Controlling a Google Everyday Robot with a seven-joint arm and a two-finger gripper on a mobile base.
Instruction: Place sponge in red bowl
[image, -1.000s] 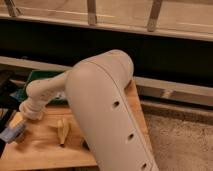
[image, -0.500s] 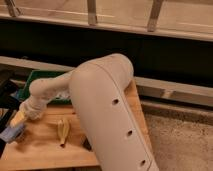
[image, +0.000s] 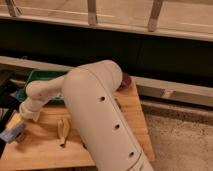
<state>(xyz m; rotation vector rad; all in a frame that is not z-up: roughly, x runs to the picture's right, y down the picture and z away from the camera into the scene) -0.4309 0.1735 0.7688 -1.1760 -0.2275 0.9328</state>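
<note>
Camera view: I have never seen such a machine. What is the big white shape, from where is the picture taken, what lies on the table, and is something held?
The big white shape is the robot's arm. It fills the picture because it is very close to the camera. There is only one camera. It looks down over the arm at a wooden table, but I cannot tell where it is mounted.

The arm reaches to the left. At its end is the gripper, a two-finger claw, at the table's left edge just above the sponge, which is light blue with some yellow. The gripper is open, so nothing seems to be held.

Also on the table are a yellow thing, perhaps a banana, a green tray at the back, and a dark bowl partly hidden behind the arm. No bright red bowl is visible.
</note>
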